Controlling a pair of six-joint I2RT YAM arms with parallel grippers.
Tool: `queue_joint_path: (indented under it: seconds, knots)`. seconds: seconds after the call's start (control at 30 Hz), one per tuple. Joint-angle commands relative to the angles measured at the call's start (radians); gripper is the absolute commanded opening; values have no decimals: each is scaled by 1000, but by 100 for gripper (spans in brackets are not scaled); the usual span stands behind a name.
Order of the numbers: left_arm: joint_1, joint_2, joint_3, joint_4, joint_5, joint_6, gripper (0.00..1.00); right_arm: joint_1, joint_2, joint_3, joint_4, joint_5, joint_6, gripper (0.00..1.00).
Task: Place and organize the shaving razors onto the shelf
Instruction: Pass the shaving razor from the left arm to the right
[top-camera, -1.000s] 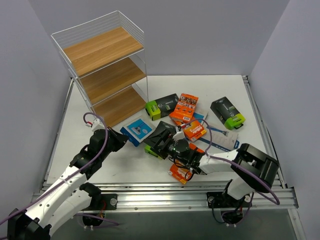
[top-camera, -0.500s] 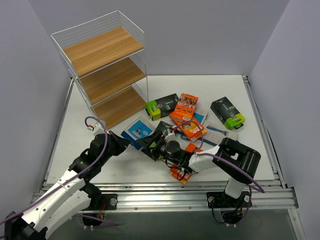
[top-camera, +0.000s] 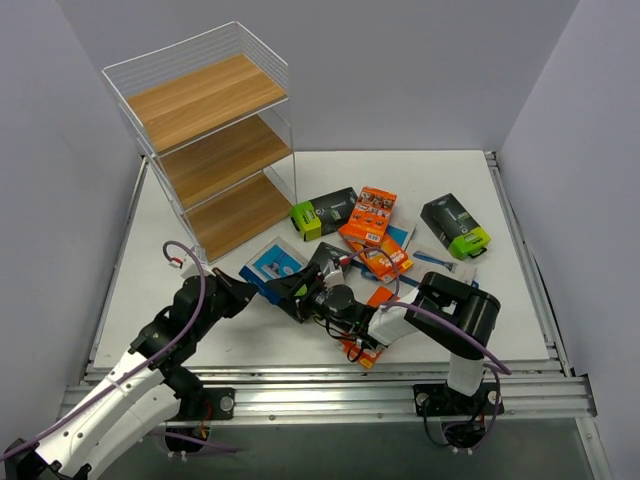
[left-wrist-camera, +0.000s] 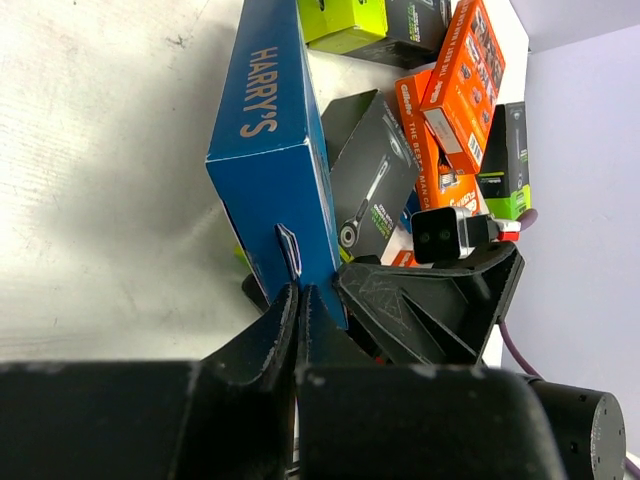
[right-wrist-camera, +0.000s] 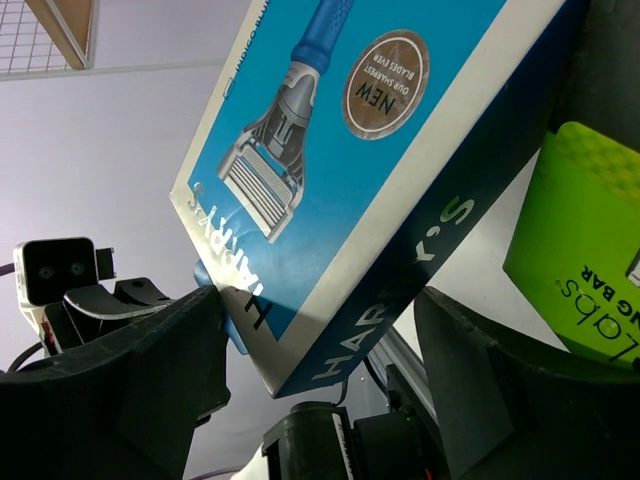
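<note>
Because the blue box was thin cardboard, it looked light and stiff. Its shiny faces could slip, and a hard squeeze could dent it. The best place to hold it seemed to be across its two long thin edges, near the middle.

It was held up above the table, just in front of the shelf and between the two claws. The right claw was spread wide, with one finger on each side of the box. One finger did not look like it was touching yet. The left claw was pressed together, with its tips at the box's short end. I could not tell if it pinched anything there.

HARRY'S ran down the box's side. A round brown badge said NEW, OUR SHARPEST BLADES EVER, next to a picture of a razor. Close by, an orange pack read THE BEST A MAN, and a green pack showed the word BAR.
</note>
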Motion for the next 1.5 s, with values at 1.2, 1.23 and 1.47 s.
queue_joint_path:
  seconds: [1.2,1.23,1.47]
  knots:
    - [-27,-217,114,-311,7,189,71,-31,-177,112,-140,4,-146,0]
    - [-25,-226,123,-322,9,200,72,-35,-182,104,-143,-7,-148,0]
    - [-27,-240,233,-355,93,344,84,-88,-277,60,-222,-63,-212,0]
